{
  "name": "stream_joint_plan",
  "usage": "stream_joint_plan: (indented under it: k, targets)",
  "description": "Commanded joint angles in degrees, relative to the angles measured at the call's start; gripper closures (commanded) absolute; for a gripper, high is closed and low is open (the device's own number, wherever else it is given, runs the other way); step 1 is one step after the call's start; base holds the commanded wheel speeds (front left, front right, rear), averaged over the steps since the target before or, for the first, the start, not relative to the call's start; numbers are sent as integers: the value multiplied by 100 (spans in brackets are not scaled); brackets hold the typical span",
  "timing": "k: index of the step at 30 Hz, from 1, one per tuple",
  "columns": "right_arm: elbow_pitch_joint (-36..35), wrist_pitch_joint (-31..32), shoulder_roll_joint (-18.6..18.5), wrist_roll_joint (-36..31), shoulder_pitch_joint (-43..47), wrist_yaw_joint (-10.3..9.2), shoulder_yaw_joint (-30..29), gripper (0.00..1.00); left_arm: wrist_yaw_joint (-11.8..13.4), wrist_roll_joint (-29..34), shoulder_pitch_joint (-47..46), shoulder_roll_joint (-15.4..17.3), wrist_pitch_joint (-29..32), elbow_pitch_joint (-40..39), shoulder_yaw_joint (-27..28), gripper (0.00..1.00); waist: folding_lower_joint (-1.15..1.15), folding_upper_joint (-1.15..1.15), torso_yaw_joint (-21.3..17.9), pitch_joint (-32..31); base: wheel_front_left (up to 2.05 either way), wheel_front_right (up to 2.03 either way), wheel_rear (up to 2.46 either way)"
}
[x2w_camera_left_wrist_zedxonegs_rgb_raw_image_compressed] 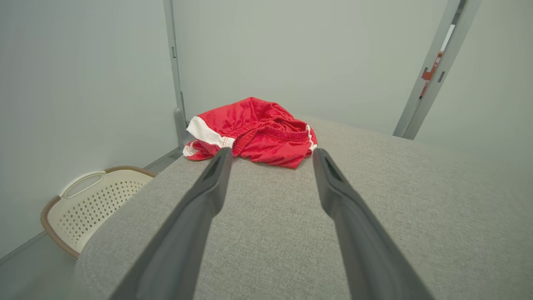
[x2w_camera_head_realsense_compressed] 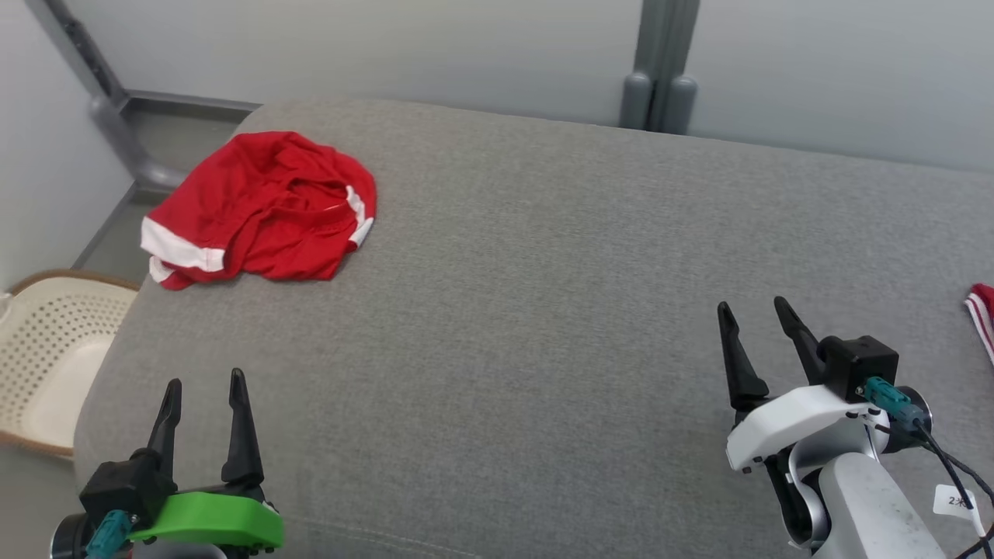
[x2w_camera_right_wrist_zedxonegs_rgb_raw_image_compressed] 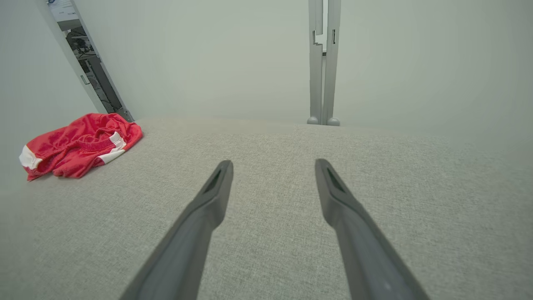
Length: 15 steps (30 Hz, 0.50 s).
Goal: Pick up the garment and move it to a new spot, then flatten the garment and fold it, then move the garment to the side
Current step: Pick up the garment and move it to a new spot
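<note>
Lying crumpled at the far left corner of the grey cushioned surface (x2w_camera_head_realsense_compressed: 543,272), the red garment (x2w_camera_head_realsense_compressed: 260,210) is noted well apart from the left end effector (x2w_camera_head_realsense_compressed: 206,382) and right end effector (x2w_camera_head_realsense_compressed: 755,304), both held empty, fingers spread.

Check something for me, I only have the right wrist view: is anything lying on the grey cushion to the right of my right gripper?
Observer: Yes, a red and white striped cloth edge shows at the head view's right border, beyond the right gripper.
Operator: Where is the left gripper?
Observer: The left gripper is open, apart from the red garment, fingers pointing toward it.
Operator: Anything off to the left?
Observer: A cream perforated basket sits beside the left edge of the grey cushion.
</note>
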Motion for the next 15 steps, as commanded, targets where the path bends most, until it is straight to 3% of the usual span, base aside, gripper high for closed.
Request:
stream_joint_plan:
  k: [1, 7, 15]
  targets:
    - [-45, 10, -5, 43, 35, -7, -9, 0, -38, 79, 14, 16, -2, -26, 38, 0, 0, 0, 700, 27, 0, 0, 0]
    - [-20, 35, 12, 132, 53, -7, 24, 0, 26, 26, 132, 15, -1, -97, 90, 0, 0, 0, 1129, 20, 0, 0, 0]
    - [-24, 15, 4, 92, 79, -7, 12, 0, -16, 64, 92, 15, -1, -70, 67, 0, 0, 0, 1376, 45, 0, 0, 0]
